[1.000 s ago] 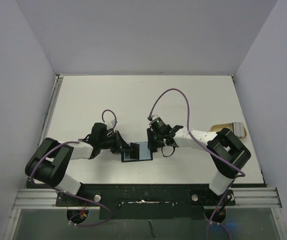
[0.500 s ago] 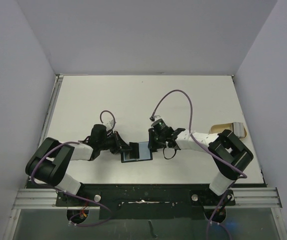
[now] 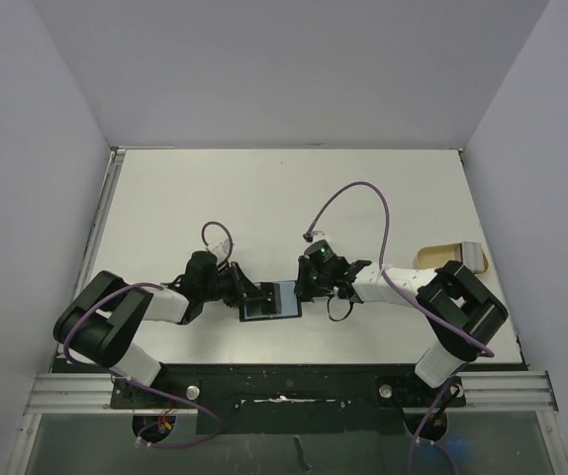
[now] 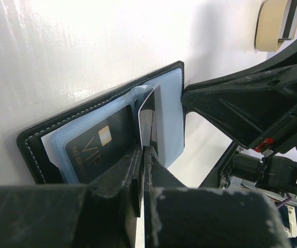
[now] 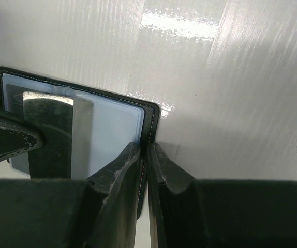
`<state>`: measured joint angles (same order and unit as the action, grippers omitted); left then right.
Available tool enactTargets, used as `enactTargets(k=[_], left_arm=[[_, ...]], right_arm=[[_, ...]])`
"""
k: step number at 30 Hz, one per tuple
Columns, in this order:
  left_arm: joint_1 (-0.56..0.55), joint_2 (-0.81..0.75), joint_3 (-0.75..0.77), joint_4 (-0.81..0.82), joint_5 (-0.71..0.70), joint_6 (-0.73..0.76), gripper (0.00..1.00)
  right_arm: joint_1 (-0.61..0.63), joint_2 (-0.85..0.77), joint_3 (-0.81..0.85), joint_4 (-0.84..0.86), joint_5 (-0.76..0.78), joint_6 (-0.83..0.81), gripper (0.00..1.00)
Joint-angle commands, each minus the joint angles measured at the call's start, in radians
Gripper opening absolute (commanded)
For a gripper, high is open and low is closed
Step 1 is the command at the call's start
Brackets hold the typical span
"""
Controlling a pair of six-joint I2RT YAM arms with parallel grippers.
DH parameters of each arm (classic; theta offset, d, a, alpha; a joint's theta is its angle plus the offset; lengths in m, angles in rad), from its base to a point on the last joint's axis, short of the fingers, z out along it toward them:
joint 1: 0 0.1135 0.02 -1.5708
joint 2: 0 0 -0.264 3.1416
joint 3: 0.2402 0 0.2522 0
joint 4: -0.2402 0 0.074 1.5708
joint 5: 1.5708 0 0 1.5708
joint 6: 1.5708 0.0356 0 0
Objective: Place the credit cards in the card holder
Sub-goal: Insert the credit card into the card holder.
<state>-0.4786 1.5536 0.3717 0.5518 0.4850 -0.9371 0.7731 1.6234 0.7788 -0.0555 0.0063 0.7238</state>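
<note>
**Change since earlier frames:** both grippers have stayed in about the same place at the card holder point(image 3: 272, 300), which has not shifted.

**Card holder:** lies open and flat on the table point(image 3: 363, 188), between the two grippers, with its grey-blue sleeves facing up.

**Right gripper point(image 5: 147, 150):** at the holder's right edge. The jaws are nearly closed and pinch the stitched black cover, pinning it down.

**Left gripper point(image 4: 143, 155):** at the holder's left half. The jaws are narrow and clamp a second card point(image 4: 149, 116), which stands on edge. Its leading edge is at or just inside the mouth of a sleeve near the holder's fold, and how deep it sits cannot be told.

**VIP card point(image 4: 99, 150):** black, already seated in a sleeve on the holder's left half.

**Tan tray point(image 4: 269, 26):** well apart from the holder, beyond its right side. It holds what looks like a striped card point(image 4: 288, 19).

**Progress, as judged:**
- One card is stowed.
- One is mid-insertion and needs to be slid fully home.
- The tray's card probably remains to be fetched.
- The holder is not yet closed.
</note>
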Motion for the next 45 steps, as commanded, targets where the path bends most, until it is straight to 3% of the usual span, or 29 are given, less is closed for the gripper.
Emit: enactTargets(k=[1,10,17,20,24,45], left_arm=[[-0.026,0.011,-0.017,0.054,-0.067,-0.006,0.0],[-0.032,-0.031,0.027,-0.049,-0.093,0.0,0.26],[-0.031,-0.128,0.045,-0.191,-0.145,0.024,0.37],[-0.032,-0.146,0.07,-0.279,-0.183,0.033,0.38],[-0.036,-0.155,0.066,-0.279,-0.175,0.03,0.39],[-0.134,-0.08,0.075,-0.147,-0.167,-0.027,0.35]], right_arm=[[0.009,-0.012,-0.044,-0.047,-0.01,0.036,0.12],[0.009,-0.079,-0.039,-0.077,-0.002,0.038,0.17],[0.009,-0.125,-0.064,-0.08,-0.005,0.039,0.22],[0.011,-0.143,-0.085,-0.056,-0.009,0.04,0.21],[0.013,-0.143,-0.101,-0.036,-0.019,0.045,0.16],[0.043,-0.109,-0.129,0.03,-0.022,0.075,0.12]])
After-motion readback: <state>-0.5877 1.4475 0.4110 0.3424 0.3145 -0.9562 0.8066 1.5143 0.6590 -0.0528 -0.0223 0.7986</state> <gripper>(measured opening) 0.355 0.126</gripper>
